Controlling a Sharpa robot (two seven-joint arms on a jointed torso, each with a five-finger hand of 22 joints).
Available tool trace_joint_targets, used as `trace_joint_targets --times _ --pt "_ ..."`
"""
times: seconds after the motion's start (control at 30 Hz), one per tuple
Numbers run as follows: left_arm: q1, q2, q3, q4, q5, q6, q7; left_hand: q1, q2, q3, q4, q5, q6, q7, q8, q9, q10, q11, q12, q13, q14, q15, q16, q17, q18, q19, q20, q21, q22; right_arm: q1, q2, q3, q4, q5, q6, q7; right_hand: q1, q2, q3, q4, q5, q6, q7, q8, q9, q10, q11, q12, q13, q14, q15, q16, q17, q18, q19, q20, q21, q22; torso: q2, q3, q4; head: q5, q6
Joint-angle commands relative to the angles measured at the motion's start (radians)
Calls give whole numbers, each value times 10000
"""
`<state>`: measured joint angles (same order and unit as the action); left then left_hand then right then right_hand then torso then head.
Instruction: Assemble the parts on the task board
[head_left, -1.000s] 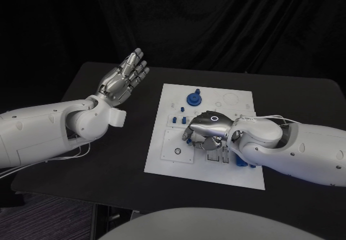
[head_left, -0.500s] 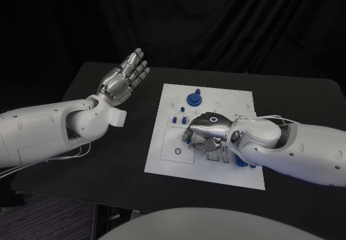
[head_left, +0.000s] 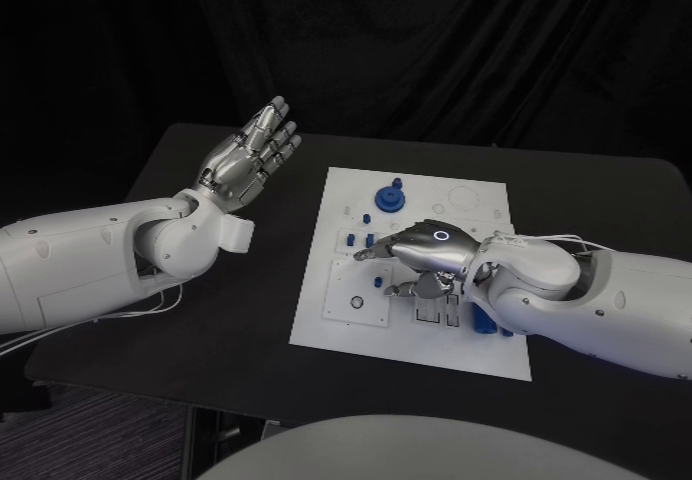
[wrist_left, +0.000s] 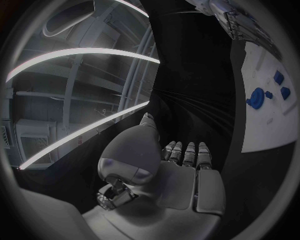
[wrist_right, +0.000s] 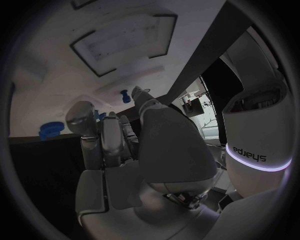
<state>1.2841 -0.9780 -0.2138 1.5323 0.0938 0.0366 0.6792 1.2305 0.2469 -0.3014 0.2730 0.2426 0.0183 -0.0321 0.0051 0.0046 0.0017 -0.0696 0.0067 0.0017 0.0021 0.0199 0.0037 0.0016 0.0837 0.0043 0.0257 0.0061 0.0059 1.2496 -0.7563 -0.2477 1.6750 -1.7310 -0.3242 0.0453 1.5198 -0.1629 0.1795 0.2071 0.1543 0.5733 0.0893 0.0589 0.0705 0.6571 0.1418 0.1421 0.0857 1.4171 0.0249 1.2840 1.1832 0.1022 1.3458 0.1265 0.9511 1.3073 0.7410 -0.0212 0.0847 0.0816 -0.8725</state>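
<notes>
The right hand (head_left: 418, 262) has risen from the task board (head_left: 320, 300) and shifted toward the robot's right. Its fingers, previously curled down over the small blue parts (head_left: 384, 283) at the board's centre, now extend further, with one fingertip (head_left: 361, 256) pointing toward the board's left side. The right forearm (head_left: 577, 295) has moved slightly to the right. Whether the hand carries a part cannot be determined

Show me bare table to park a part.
Free: the black table strip between the white task board and the left arm, and its near edge below the board. Crowded: the board's middle, where the silver right hand sits among small blue parts. The raised left hand is empty.
</notes>
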Motion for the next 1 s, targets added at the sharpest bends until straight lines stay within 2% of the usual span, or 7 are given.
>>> trace_joint_targets --times 0.03,0.2,0.33,0.4,0.5,0.6,1.0 --pt "-8 9 9 4 24 92 390 112 -3 75 8 64 53 -32 16 18 -17 -49 -67 -17 -21 99 -37 -16 -69 -1 115 -22 11 146 -223 8 197 -70 -1102 -139 607 -307 -354 840 126 -502 -288 -53 -124 -819 -33 112 -124 -236 -33 -234 -274 196 -272 -13 -447 995 5 4 0 25 -2" --pt "-10 11 9 -16 -21 48 435 21 -62 3 136 -27 105 -145 29 28 -17 -115 -67 -17 -21 196 -37 -16 0 1 291 -21 12 569 -678 8 496 -70 -1423 -196 557 -371 -476 891 103 -212 -292 8 -92 -862 -3 258 -117 -207 -16 -188 -239 167 -209 -7 -315 1033 -3 13 -6 71 -2" --pt "-11 15 9 -58 -152 -46 482 -249 -39 -118 197 -266 144 -15 36 35 -17 -28 -67 -17 -21 -108 -37 -16 202 -1 194 -23 8 976 -1075 7 715 -30 -1643 -246 362 -244 -435 881 57 404 -151 137 -19 -762 1 559 -88 -103 -16 -58 -117 123 -65 -1 -54 1103 -8 16 -3 74 -2" --pt "-12 26 9 -95 -245 -106 503 -510 44 -219 198 -541 235 345 56 51 -17 288 -67 -17 -21 -711 -37 -16 426 -5 -203 -27 1 1189 -1344 5 839 126 -1750 -267 241 -96 -349 869 27 692 11 180 4 -652 -4 801 -77 3 -28 60 -1 80 81 -11 211 1169 -10 17 -7 75 -2" --pt "-12 37 9 -136 -398 -169 526 -682 119 -277 200 -826 196 401 37 40 -17 322 -67 -17 -21 -810 -37 -16 414 -4 -327 -26 1 1340 -1660 5 957 243 -1800 -341 211 139 -198 819 82 689 609 143 -28 -421 -56 1161 -76 193 -74 272 224 12 311 -50 635 1271 -11 18 -8 51 -2" --pt "-15 44 8 -164 -576 -233 533 -1008 217 -400 202 -1487 168 465 25 33 -17 374 -67 -17 -21 -818 -37 -16 321 -4 -429 -27 -1 1425 -1961 4 996 309 -1690 -490 194 179 -176 807 80 771 814 138 -36 -301 -70 1317 -91 255 -81 329 282 -15 395 -61 784 1305 -15 14 -13 13 9" --pt "-43 -21 7 -206 -2330 -2345 709 -1927 357 -938 170 -1960 203 132 44 47 -17 196 -67 -17 -21 -522 -37 -16 431 31 3 -5 29 1483 -2553 1 734 361 -937 -960 76 387 -139 727 17 1830 1047 312 36 454 -14 1791 -147 422 133 515 471 -94 592 80 1160 1389 -10 0 -5 -198 652"
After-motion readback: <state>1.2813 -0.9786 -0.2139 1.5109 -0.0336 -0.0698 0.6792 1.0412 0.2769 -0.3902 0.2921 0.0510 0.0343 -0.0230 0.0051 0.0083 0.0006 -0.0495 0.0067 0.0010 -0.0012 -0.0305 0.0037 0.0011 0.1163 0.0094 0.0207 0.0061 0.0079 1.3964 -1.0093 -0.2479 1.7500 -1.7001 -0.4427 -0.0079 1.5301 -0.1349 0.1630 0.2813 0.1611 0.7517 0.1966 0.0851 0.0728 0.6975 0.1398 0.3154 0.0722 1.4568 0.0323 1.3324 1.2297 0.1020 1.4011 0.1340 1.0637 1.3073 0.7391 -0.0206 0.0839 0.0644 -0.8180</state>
